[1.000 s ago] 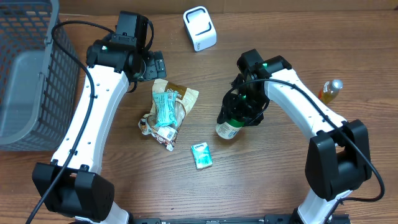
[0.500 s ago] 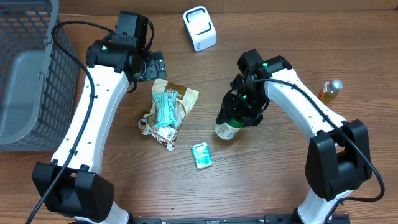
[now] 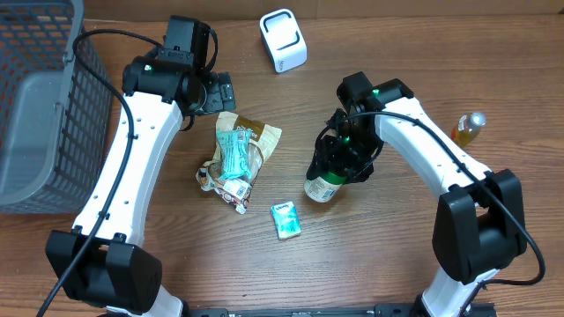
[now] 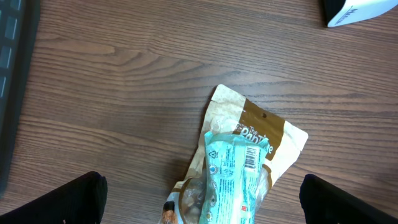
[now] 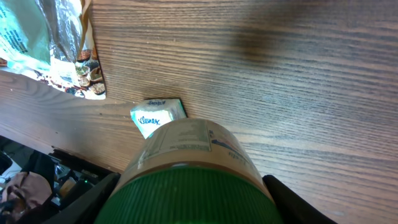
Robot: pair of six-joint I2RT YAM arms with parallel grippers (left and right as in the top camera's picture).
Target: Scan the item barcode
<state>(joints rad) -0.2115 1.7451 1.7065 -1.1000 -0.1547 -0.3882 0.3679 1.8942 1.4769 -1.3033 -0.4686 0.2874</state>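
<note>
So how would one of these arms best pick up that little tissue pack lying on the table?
I'd pinch the tissue pack across its narrow width, coming straight down from above. It lies flat and thin on the table, with bare wood all round, so only its long edges offer grip. The open left gripper is free; the right gripper is closed on the bottle.

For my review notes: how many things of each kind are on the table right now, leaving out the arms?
Snack packets: 2 (brown pouch, teal packet)
Green-lidded jar: 1
Small bottle: 1
Teal tissue pack: 1
White scanner: 1
Grey basket: 1
Total: 7
</note>
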